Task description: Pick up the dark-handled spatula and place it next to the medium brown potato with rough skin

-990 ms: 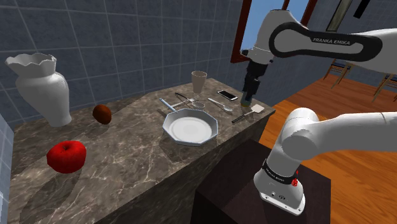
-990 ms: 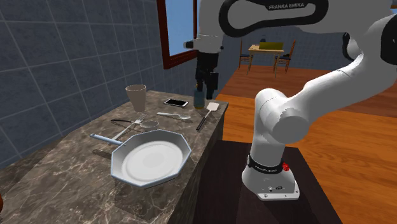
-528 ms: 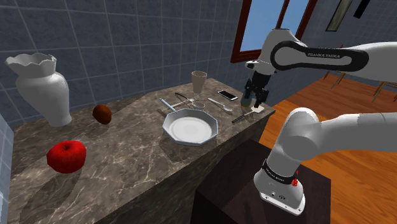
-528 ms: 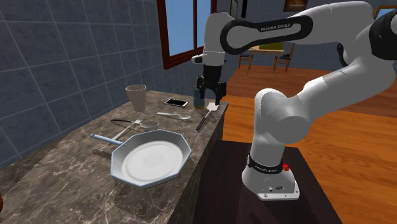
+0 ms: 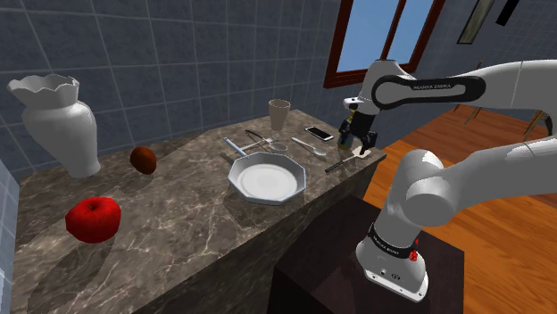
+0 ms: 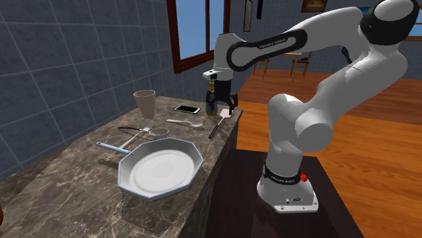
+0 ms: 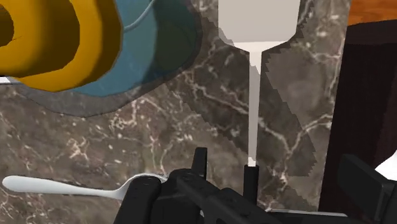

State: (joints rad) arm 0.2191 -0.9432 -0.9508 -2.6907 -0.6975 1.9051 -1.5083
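The spatula lies at the counter's end by the stand, its white blade (image 5: 361,153) at the edge and its dark handle (image 5: 339,166) pointing toward the pan. In the second exterior view the blade (image 6: 227,113) and handle (image 6: 214,129) lie the same way. My gripper (image 5: 357,145) (image 6: 222,111) hangs low over the blade end, open. In the wrist view the thin white neck (image 7: 253,95) runs into the dark handle (image 7: 251,173) between my spread fingers (image 7: 142,197). The brown potato (image 5: 143,159) rests far off toward the shoulder view's left, near the vase.
An octagonal pan (image 5: 266,177) sits mid-counter, with a cup (image 5: 280,114), phone (image 5: 320,134), spoon (image 5: 311,147) and other cutlery behind it. A yellow-topped blue bottle (image 7: 146,51) stands close beside my gripper. A red apple (image 5: 93,218) and white vase (image 5: 54,120) are at the far end.
The arm has dropped from high above the counter to just over the spatula's blade end. The hand has turned and its fingers now stand apart.
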